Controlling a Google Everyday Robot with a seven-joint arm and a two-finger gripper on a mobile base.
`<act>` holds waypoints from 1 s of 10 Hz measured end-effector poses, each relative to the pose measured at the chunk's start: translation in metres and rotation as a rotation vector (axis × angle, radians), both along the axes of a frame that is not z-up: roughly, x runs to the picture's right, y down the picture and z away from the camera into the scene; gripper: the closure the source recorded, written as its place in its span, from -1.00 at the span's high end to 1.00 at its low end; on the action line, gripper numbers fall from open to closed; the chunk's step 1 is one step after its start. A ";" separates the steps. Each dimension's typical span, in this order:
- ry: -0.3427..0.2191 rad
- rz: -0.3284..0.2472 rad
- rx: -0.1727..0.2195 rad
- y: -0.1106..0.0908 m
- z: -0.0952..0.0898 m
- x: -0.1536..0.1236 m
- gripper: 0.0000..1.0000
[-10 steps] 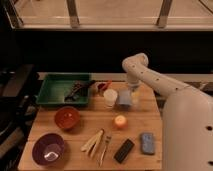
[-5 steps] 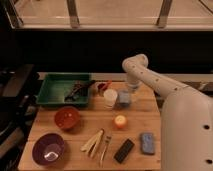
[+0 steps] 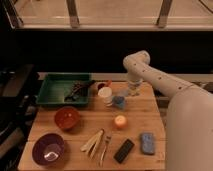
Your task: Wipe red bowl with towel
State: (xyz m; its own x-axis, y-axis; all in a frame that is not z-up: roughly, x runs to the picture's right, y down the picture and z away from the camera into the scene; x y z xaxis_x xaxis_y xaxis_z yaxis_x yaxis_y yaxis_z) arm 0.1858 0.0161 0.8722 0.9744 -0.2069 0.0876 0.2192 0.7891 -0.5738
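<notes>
Nothing wiped yet: my end effector (image 3: pixel 125 96) is shut in the air just behind the soft pale blue-white towel (image 3: pixel 119 102) on the wooden bench (image 3: pixel 146 114), glossy red bowl (image 3: pixel 66 118) waiting.

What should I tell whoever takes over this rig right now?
Tool: shut, up behind the towel near the table's back edge, right of the white cup; it isn't pinching the cloth.
Red bowl: left of middle, in front of the green tray, well apart from the towel.
Done: tool brought near the towel and shut.
Left: grip and lift the towel, carry it left to the red bowl, wipe the inside.
</notes>
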 end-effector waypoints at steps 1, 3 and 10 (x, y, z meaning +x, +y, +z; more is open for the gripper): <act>0.001 -0.008 0.023 -0.010 -0.010 -0.001 -1.00; -0.009 -0.005 0.064 -0.023 -0.023 -0.006 -1.00; -0.314 -0.041 0.084 -0.045 -0.072 -0.110 -1.00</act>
